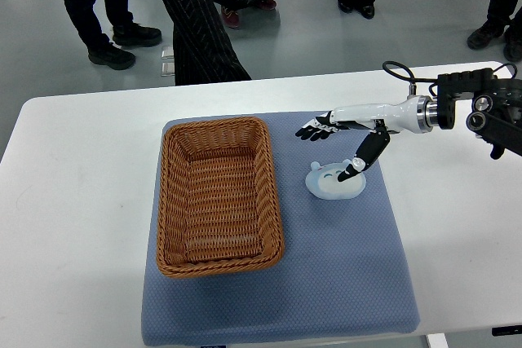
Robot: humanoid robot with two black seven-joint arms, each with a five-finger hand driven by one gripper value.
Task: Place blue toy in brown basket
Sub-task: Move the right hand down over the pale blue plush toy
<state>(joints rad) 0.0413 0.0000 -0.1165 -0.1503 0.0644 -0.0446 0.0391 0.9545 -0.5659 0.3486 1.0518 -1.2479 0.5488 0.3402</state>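
Observation:
A pale blue toy [333, 182] lies on the blue mat [342, 266] just right of the brown wicker basket [218, 195], which holds nothing. My right hand [336, 148] reaches in from the right and hovers over the toy. Its fingers [316, 129] are stretched out toward the basket, and its thumb [359, 165] points down with the tip touching the toy's top. It holds nothing. The left arm is out of view.
The mat lies on a white table [81, 201]. Several people stand on the floor beyond the table's far edge [196, 22]. The right forearm and its cable [457, 107] stretch over the table's right side.

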